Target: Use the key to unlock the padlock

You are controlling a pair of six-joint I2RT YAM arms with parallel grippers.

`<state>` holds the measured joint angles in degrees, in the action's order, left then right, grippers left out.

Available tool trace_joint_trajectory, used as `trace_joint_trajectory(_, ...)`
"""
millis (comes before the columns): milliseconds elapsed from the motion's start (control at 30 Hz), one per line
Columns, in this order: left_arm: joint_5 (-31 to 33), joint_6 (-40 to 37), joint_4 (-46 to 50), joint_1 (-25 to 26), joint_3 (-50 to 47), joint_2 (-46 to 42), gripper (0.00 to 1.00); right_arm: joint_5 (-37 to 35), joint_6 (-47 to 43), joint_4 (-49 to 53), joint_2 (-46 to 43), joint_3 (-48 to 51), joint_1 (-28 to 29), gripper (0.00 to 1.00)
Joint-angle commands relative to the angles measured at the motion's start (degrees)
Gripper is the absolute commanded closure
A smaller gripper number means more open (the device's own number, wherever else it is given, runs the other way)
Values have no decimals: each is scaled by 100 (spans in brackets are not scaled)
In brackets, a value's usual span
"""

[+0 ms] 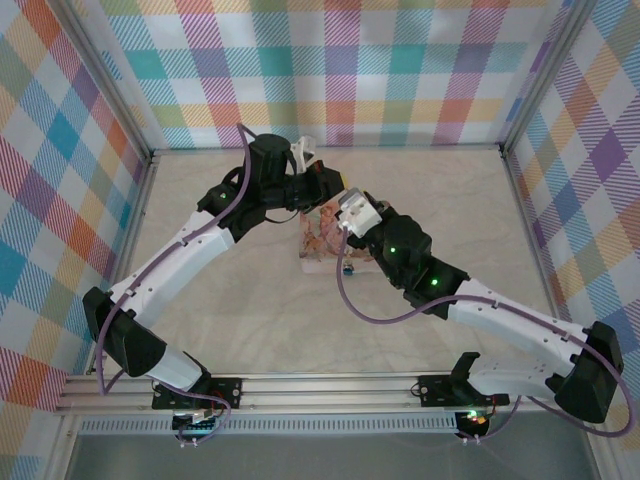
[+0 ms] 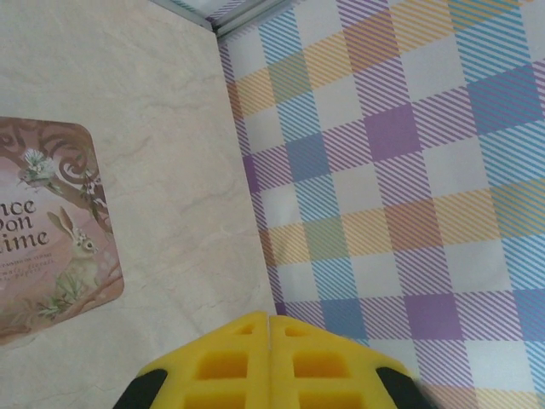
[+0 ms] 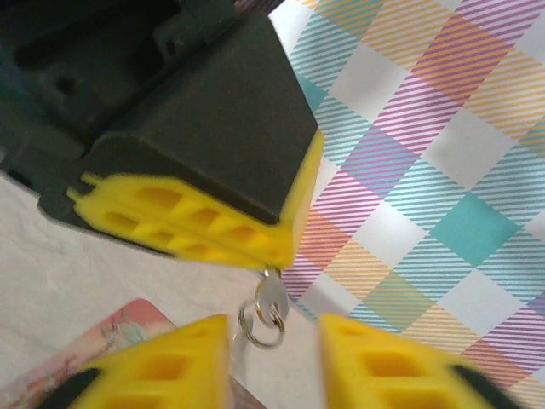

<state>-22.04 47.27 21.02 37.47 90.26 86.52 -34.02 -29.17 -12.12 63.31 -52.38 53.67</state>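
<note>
Left hand point(image 3: 274, 250) pinches key point(image 3: 272, 292): small, pale silvery, ring point(image 3: 272, 317) dangling below.

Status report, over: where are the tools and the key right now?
Left tool shut on the key, ring hanging free. Right tool open, close up to the key. Pink tin on the table nearby; the key between the tools.
</note>
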Motion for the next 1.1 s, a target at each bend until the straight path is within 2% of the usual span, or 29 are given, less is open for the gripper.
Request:
trace_joint_trajectory(0, 116, -352, 76, 7, -28, -124, 100, -32, 612, 320, -358, -8, 23, 57)
trace_joint_trajectory(133, 152, -772, 36, -8, -225, -229, 100, 188, 1526, 1045, -708, -11, -50, 54)
trace_joint_trajectory(200, 167, -1001, -4, -3, -361, -296, 100, 667, 2187, 1528, -901, -67, -216, 54)
trace_joint_trajectory(333, 28, -1438, -427, -3, -884, -538, 100, 2305, 3831, 2224, -1192, -159, -1014, 54)
trace_joint_trajectory(433, -220, -1616, -1095, -3, -1391, -776, 100, 3762, 4793, 2058, -1333, 8, -1764, 50)
trace_joint_trajectory(567, -529, -1674, -1926, -8, -2048, -1098, 100, 5395, 5894, 995, -1360, 486, -2394, 47)
trace_joint_trajectory(700, -799, -1454, -2837, 14, -2592, -1363, 100, 6340, 7140, -762, -1127, 1128, -2647, 50)
trace_joint_trajectory(867, -1126, -1357, -3356, 79, -2836, -1469, 100, 6803, 8092, -2540, -705, 1598, -2721, 52)
trace_joint_trajectory(1000, -1180, -1322, -3498, 150, -2875, -1480, 100, 6891, 8553, -3468, -497, 1789, -2721, 40)
trace_joint_trajectory(1067, -1184, -1309, -3516, 185, -2865, -1472, 100, 6919, 8682, -3710, -428, 1822, -2721, 39)
